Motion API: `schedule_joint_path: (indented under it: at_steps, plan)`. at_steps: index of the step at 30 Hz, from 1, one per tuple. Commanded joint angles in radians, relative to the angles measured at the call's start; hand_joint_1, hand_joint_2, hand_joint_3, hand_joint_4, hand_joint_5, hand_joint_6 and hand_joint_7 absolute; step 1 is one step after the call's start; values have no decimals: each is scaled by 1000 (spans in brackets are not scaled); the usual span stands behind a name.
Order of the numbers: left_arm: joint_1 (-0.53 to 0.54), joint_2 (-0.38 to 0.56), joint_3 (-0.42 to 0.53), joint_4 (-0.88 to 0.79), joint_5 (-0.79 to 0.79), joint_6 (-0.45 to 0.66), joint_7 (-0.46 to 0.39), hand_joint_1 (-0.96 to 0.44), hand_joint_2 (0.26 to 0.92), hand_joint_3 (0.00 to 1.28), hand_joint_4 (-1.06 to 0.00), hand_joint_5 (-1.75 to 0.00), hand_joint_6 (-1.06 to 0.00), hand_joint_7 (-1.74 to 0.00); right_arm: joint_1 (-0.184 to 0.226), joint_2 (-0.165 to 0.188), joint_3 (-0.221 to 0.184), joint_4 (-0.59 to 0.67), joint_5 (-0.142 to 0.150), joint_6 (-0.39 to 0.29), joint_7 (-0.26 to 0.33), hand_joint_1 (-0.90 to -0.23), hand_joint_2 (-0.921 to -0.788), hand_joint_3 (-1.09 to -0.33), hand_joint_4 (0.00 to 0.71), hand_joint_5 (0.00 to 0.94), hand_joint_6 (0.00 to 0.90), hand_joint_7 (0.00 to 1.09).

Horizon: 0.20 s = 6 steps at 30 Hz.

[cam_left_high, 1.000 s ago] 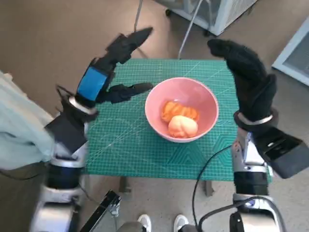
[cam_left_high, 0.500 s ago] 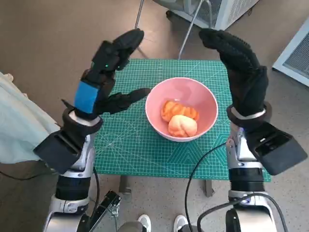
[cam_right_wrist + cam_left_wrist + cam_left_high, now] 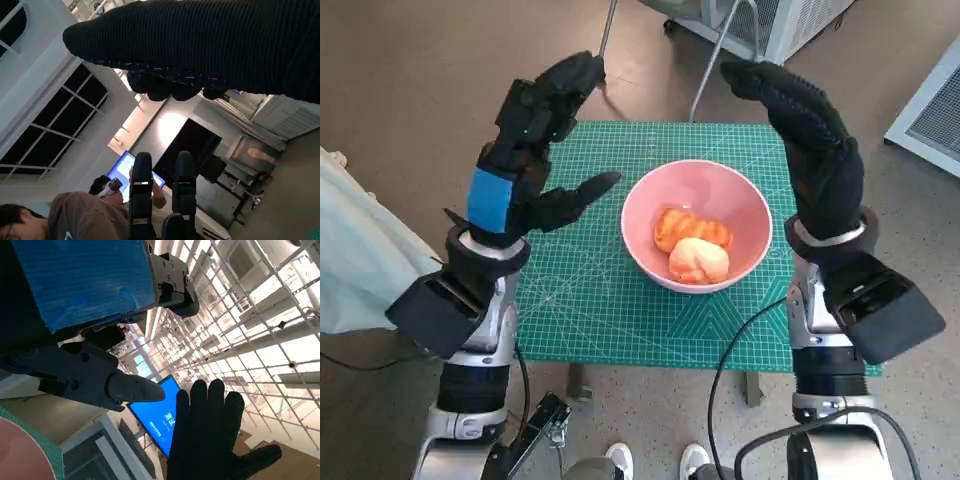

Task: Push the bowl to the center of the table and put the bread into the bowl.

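both hands are lifting clear now: over the last second the left hand (image 3: 525, 150) is rising and rotating upright beside the pink bowl (image 3: 696, 225), while the right hand (image 3: 812, 150) is swinging in a little from the far side, and each is hanging above the table with fingers spread and nothing in them. the bowl is sitting about mid-mat on the green cutting mat (image 3: 590, 290), not shifting between frames, and the bread (image 3: 699, 261) is lying inside it next to an orange, ridged piece (image 3: 688, 228) that is probably a second pastry, though the view is too coarse to be sure. the left wrist view is showing the gloved right hand (image 3: 210, 437) splayed wide against the ceiling. judging by this, push and drop are looking finished and the arms are retreating.
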Motion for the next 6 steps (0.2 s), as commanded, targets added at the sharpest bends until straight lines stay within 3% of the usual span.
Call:
schedule_joint_path:
  at_steps: [1,6]
  plan:
    - [7,-6,7,-4,-9,1,10,-100,880,359,-371,-3,-195,-480,11,-8,4,6,-1,7,-3,-630,-921,-795,280,12,-1,844]
    - [11,-13,6,-9,-1,-3,19,-55,736,698,-376,-1,-221,-460,11,-5,4,10,2,8,-4,-631,-921,-795,281,13,-1,842]
